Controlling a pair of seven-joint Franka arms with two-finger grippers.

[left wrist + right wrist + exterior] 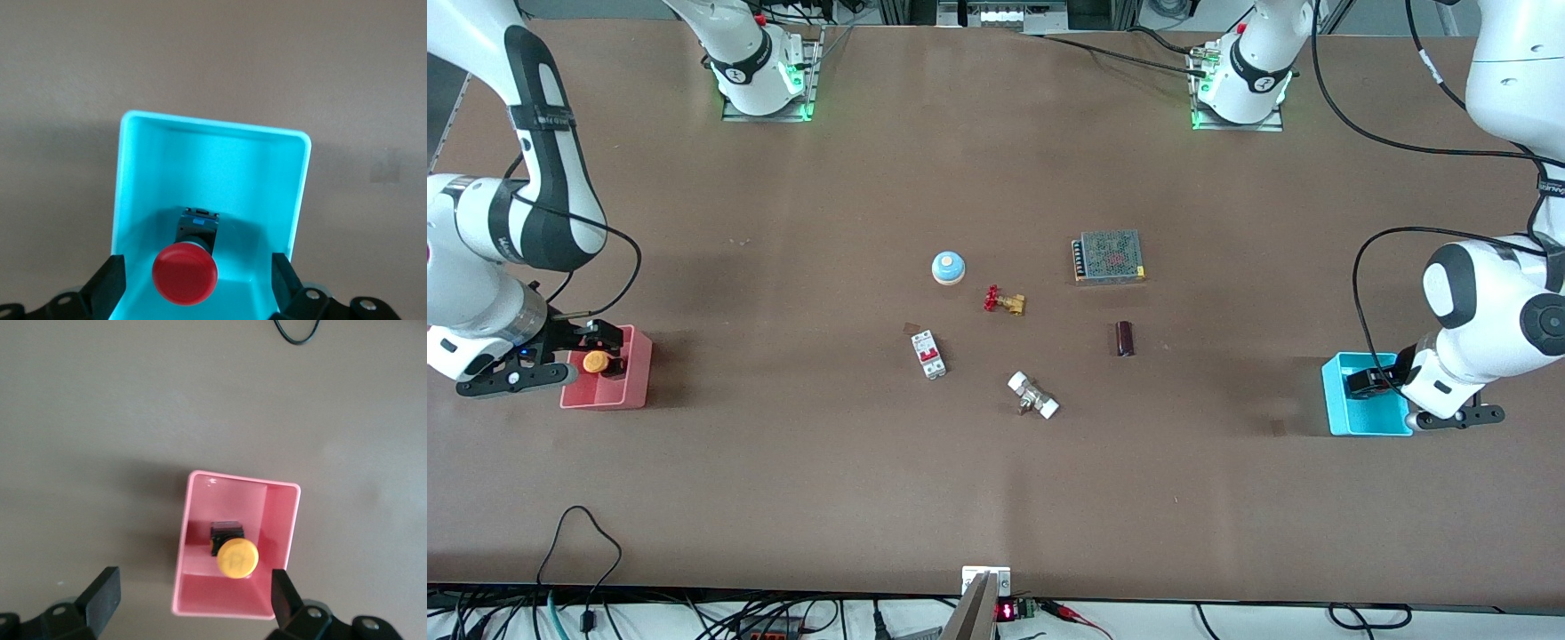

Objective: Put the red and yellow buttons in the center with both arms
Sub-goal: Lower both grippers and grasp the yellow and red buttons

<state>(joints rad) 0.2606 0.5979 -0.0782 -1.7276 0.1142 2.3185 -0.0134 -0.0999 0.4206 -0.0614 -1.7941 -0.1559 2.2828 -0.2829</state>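
Observation:
The yellow button stands in the pink bin at the right arm's end of the table. In the right wrist view the yellow button sits in the pink bin. My right gripper is open above it and holds nothing; it also shows in the front view. The red button stands in the cyan bin. My left gripper is open, low over it, one finger at each side wall. In the front view my left gripper hides the red button in the cyan bin. The brown table centre holds other things.
Around the centre lie a blue-topped white dome, a brass valve with a red handwheel, a white and red breaker, a metal fitting with white caps, a dark brown block and a mesh-topped box.

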